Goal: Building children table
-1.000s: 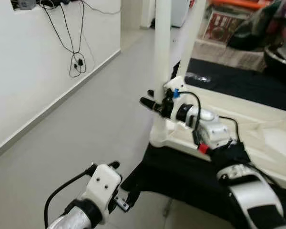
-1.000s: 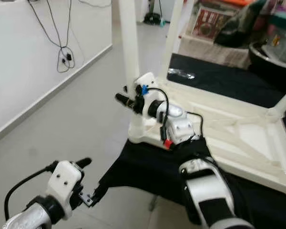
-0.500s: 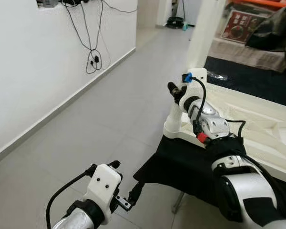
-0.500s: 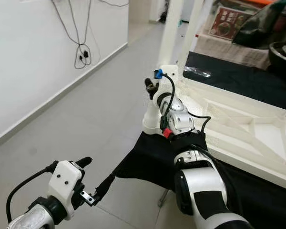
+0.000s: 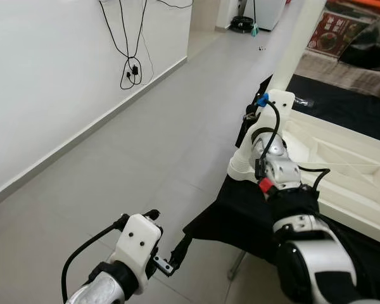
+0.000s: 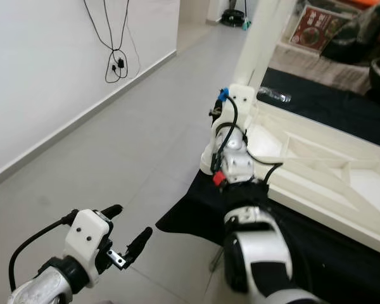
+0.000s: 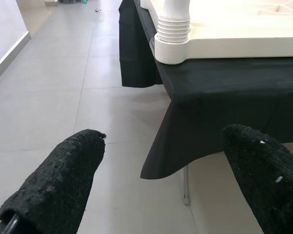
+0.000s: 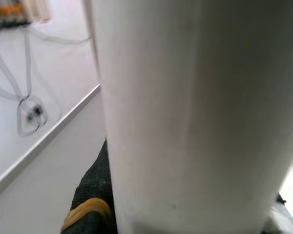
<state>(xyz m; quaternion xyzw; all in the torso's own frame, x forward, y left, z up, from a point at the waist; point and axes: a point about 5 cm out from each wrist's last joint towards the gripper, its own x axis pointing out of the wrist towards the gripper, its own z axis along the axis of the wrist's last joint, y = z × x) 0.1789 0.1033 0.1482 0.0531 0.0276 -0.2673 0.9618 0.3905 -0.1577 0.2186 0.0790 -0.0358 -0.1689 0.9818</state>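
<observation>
A white children's table (image 5: 342,158) lies upside down on a black cloth (image 5: 240,215). One white leg (image 5: 302,31) stands up from its near left corner socket (image 7: 173,24). My right gripper (image 5: 248,121) reaches to that leg just above the socket. In the right wrist view the leg (image 8: 185,112) sits close between the fingers (image 8: 88,209) and the gripper is shut on it. My left gripper (image 7: 163,136) hangs low over the floor, left of the cloth's edge, open and holding nothing.
A white wall with dangling black cables (image 5: 133,69) runs along the left above a grey tiled floor (image 5: 145,158). Behind the table lie a dark mat (image 5: 342,101) and a red box (image 5: 332,35) among clutter.
The whole view has shifted, so the camera moved. My right wrist has turned around the leg, its fingers now behind the leg. The left gripper stays low and open.
</observation>
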